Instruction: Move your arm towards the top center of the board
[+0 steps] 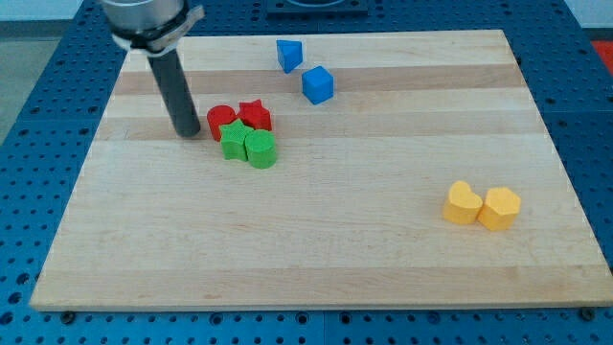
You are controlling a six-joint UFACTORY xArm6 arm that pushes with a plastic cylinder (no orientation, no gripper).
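The rod comes down from the view's top left, and my tip [189,133] rests on the wooden board [316,249] in its upper left part, holding nothing and touching no block. It stands just to the view's left of a tight cluster of four. Nearest it is the red cylinder [221,119], a small gap away, with the red star [255,115] pressed against that block's right side. Directly below these two sit the green star [233,140] and a green block [261,149] of rounded shape, all four packed together. Further toward the top centre are two blue pieces, a small blue triangle-like block [289,54] near the top edge and a blue cube [317,84] just below and right of it, close but apart. Well away, at the lower right, a yellow heart-like block [463,203] and a yellow hexagon-like block [500,208] touch side by side.
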